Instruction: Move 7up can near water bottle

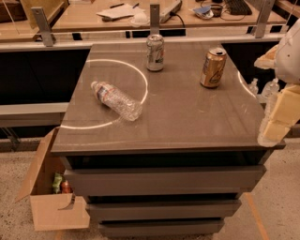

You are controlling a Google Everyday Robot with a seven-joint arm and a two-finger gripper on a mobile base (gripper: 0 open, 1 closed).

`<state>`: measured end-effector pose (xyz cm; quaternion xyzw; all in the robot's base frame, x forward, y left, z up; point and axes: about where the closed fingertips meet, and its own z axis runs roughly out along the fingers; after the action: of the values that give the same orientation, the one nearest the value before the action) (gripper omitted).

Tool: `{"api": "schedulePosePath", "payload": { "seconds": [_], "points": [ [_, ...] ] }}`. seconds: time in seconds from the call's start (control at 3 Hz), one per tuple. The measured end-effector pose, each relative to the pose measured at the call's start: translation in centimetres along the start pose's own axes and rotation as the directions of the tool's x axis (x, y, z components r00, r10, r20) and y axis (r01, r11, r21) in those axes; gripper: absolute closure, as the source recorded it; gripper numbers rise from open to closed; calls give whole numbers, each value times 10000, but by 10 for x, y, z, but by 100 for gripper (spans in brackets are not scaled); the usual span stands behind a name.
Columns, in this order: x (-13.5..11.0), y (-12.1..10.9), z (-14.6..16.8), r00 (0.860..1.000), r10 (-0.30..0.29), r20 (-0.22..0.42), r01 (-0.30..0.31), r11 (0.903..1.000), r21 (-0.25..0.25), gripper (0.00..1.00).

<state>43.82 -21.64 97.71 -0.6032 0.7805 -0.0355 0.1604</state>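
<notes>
The 7up can (pixel 155 52) stands upright at the back middle of the grey cabinet top (pixel 187 117). The water bottle (pixel 116 100) lies on its side at the left of the top, its white cap pointing to the back left. The can is well apart from the bottle, behind it and to its right. My gripper (pixel 277 125), with cream-coloured parts, hangs at the right edge of the view beside the top's right edge. It is far from the can and holds nothing that I can see.
A gold-brown can (pixel 213 67) stands upright at the back right of the top. Small clear bottles (pixel 268 89) show beyond the right edge. An open cardboard box (pixel 49 197) sits on the floor at the left. Drawers (pixel 164 180) lie below the top. A desk with clutter (pixel 140 14) runs behind.
</notes>
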Motion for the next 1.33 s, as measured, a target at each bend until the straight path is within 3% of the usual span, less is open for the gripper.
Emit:
{"api": "schedulePosePath", "payload": {
  "seconds": [0.33,0.67,1.0,1.33],
  "points": [
    [0,0,0,10000,0,1,0,10000,2,0],
    [-18,-15,6,9966,132,813,-156,9995,288,0],
    [-40,-32,15,9855,205,1686,-276,9988,396,0],
    [-67,-63,33,9580,546,2816,-640,9977,240,0]
  ]
}}
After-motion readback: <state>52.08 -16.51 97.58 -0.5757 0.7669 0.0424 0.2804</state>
